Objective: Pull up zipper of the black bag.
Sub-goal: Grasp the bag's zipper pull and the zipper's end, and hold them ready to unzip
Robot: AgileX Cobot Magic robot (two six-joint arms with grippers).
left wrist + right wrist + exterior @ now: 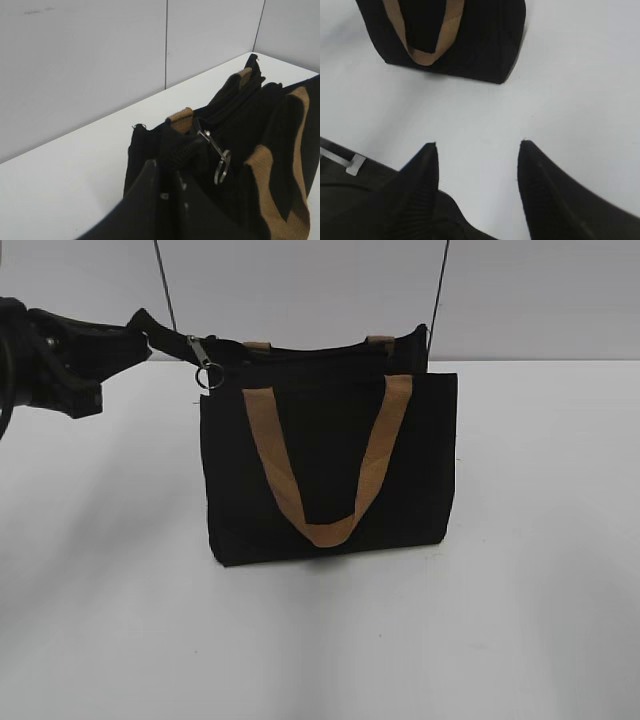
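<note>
Zipper (300, 350): runs along the bag's top edge; its silver ring pull (206, 375) hangs at the left end.
Bag (330, 455): stands upright mid-surface (520, 590), tan handle (330, 460) drooping over its front.
Left gripper (150, 332): at the bag's top left corner, fingers (182, 150) clamped on the black fabric tab beside the pull.
Right gripper (477, 155): hovers over the bare surface, well short of the bag, fingers (425, 165) spread apart, holding nothing.
Exterior view: right gripper out of sight.
</note>
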